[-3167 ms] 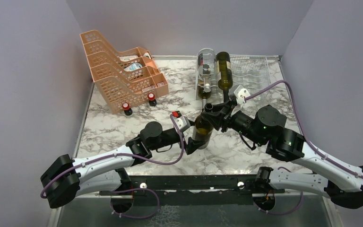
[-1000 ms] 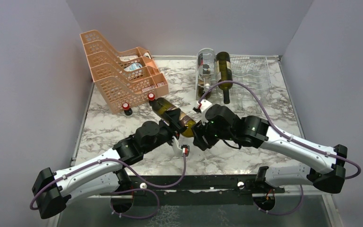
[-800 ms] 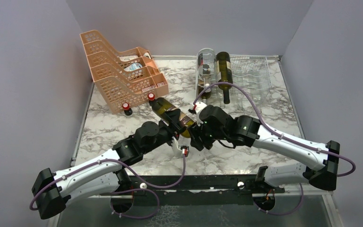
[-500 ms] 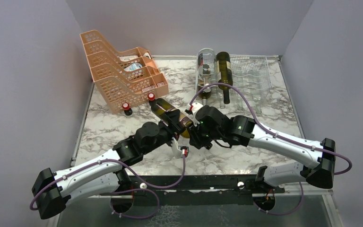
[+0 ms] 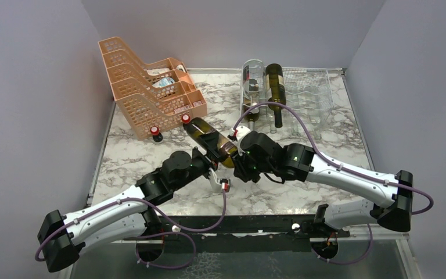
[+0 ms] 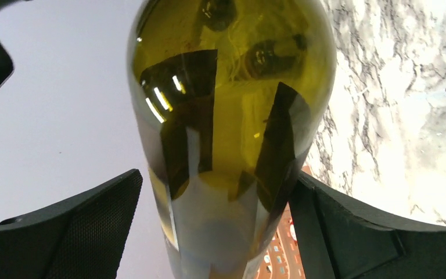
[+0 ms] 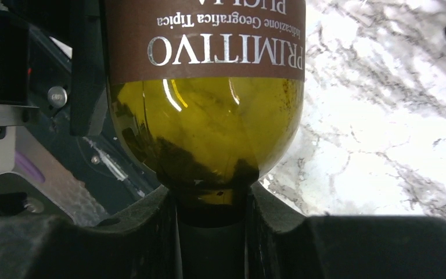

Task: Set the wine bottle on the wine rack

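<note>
From above, the wine rack (image 5: 309,92) stands at the far side of the marble table (image 5: 325,145), with a dark bottle (image 5: 275,87) and a clear bottle (image 5: 254,78) already lying in its left-hand cradles. The wine bottle (image 5: 208,138) is in front of the rack and off to its left, apart from the wires, slanting with its base up and away from the rack and its neck pointing down toward the arms. Both arms meet on it. The left claw (image 5: 211,149) grips the body and the right claw (image 5: 239,163) has the neck end. Further left of the rack sit orange stacked trays (image 5: 145,87), with two small red-capped bottles (image 5: 157,134) at their foot.

From the left wrist, the bottle (image 6: 232,116) fills the middle of the view, olive-green glass. The left claw (image 6: 215,226) is spread wide, its black fingers (image 6: 75,226) pressed against either side of the body.

From the right wrist, the shoulder and brown label (image 7: 206,40) loom close – "PRIMITIVO" reads upside down. The right claw (image 7: 209,238) is nearly closed, fingers (image 7: 145,232) clamped tight on the narrow neck.
</note>
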Available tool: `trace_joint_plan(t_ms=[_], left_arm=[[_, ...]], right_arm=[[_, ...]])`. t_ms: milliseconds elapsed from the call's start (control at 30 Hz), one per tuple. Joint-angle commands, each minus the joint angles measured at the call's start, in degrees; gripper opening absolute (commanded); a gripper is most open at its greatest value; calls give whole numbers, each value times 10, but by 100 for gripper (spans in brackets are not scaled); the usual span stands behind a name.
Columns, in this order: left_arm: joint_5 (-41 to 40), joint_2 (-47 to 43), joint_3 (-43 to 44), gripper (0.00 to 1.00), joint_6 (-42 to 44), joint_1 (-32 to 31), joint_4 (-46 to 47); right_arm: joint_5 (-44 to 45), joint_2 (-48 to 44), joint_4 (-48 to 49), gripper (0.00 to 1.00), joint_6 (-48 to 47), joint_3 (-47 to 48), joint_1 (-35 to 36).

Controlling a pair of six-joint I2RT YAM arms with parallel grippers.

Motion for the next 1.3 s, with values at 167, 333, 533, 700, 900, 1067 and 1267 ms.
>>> trace_joint_plan(t_ms=[167,333,533,700,900,1067,1267], left_arm=[[21,-17,23,99,-71,-1,55],[3,-17,64,99,-199,-1,40],[-148,63,216,99,-664,-1,-71],[-167,123,260,99,-827,-1,-148],[-124,87,180,99,-886,-2,-62],[-84,81,176,99,-920,-1,-79],[-80,109,202,99,-944,-1,-132]], right_arm=[[225,-15,55,1,-33,53,-5],[257,-7,85,1,-70,91,-27],[200,-7,130,1,-107,140,-155],[176,1,135,1,-112,154,-224],[138,-2,129,1,-106,150,-315],[93,-5,116,1,-92,138,-397],[12,8,98,1,-58,100,-506]])
